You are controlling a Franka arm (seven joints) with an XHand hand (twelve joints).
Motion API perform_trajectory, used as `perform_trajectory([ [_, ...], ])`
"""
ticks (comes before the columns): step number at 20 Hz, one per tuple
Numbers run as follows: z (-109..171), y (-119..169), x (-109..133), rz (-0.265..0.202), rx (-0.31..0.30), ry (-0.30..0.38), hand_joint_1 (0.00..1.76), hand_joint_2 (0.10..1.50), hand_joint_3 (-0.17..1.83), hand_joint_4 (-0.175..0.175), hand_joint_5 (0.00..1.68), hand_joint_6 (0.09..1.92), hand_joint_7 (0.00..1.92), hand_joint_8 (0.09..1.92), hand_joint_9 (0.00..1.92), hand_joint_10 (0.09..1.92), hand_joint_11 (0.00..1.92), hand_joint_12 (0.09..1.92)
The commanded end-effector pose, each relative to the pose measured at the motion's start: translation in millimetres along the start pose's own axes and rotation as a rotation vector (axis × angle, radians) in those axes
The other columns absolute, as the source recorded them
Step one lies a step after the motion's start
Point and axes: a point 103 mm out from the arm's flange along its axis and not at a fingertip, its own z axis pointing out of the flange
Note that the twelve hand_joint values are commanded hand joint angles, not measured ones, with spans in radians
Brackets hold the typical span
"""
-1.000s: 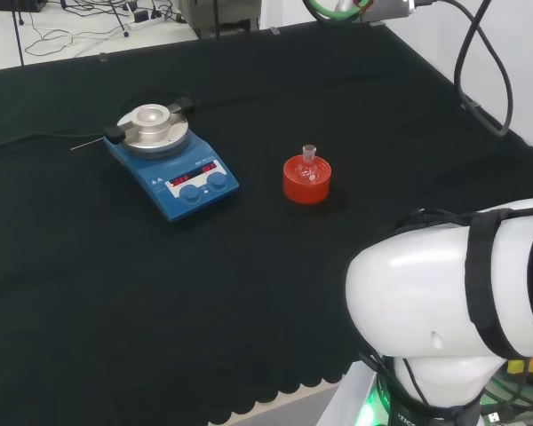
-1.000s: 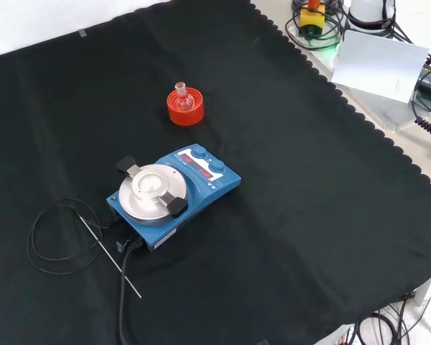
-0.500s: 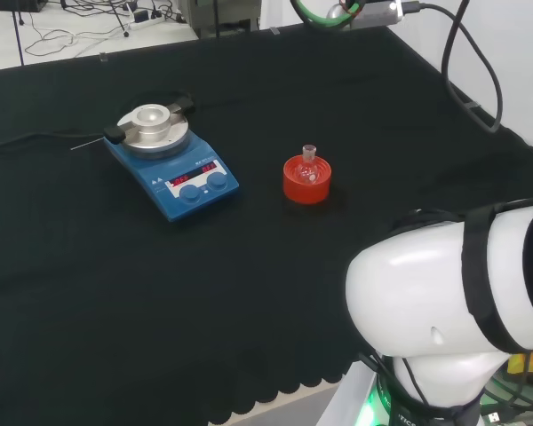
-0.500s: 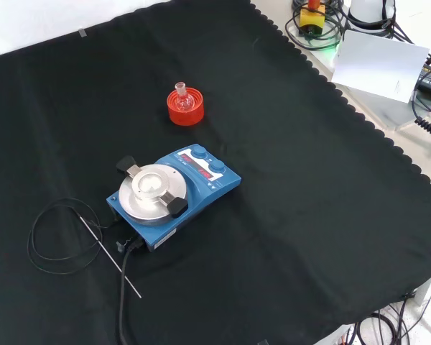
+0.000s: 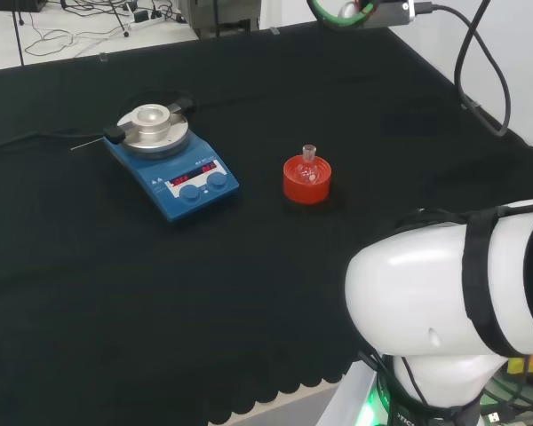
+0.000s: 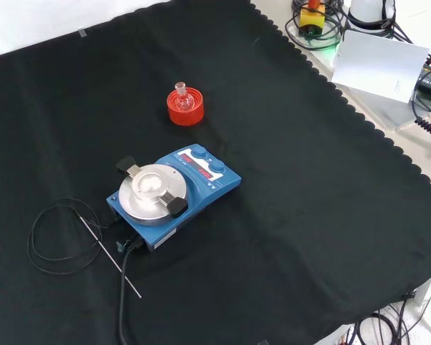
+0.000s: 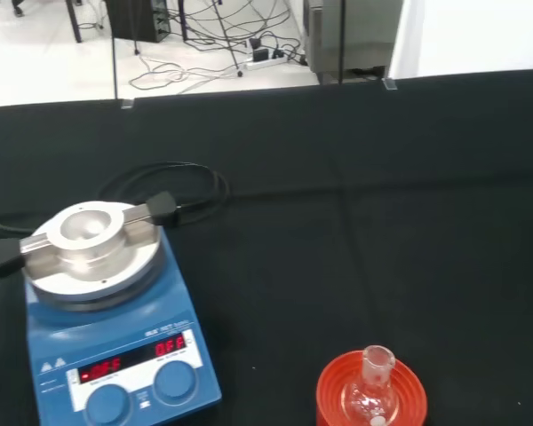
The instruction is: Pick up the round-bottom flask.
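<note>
Over the last sec nothing on the cloth has shifted; only the arm's upper part w/ green cable swayed a bit, so the reach has only just begun. The round-bottom flask (image 5: 309,165) sits upright in its red ribbed stand (image 6: 185,108), just beside the blue hotplate (image 6: 176,193). Flask looks empty, tho clear glass. Fingers: can't tell.

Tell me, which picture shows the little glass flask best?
The wrist view: the flask is close, upright in its red stand. The head view and front view show it small, far off.
</note>
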Motion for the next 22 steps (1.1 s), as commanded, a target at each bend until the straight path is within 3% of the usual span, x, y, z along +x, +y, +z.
perform_trajectory([
  [1,67.3,35.5,-36.3,0.107,0.042,0.025,0.14,1.3,0.27,-0.018,0.37,0.25,0.04,0.55,0.16,0.69,0.0,1.31],
  [5,100.2,59.5,-42.0,0.136,0.025,0.097,0.41,1.21,0.22,-0.023,0.44,0.28,0.11,0.58,0.25,0.72,0.0,1.38],
  [10,149.2,92.1,-45.7,0.147,0.041,0.12,0.62,1.07,0.22,-0.027,0.47,0.28,0.16,0.61,0.32,0.72,0.01,1.42],
  [15,200.3,113.4,-50.0,0.165,0.082,0.123,0.73,0.86,0.49,-0.028,0.52,0.23,0.18,0.64,0.36,0.71,0.03,1.42],
  [22,256.8,125.0,-49.7,0.186,0.131,0.126,0.79,0.77,0.57,-0.029,0.55,0.25,0.21,0.65,0.4,0.71,0.06,1.42],
])
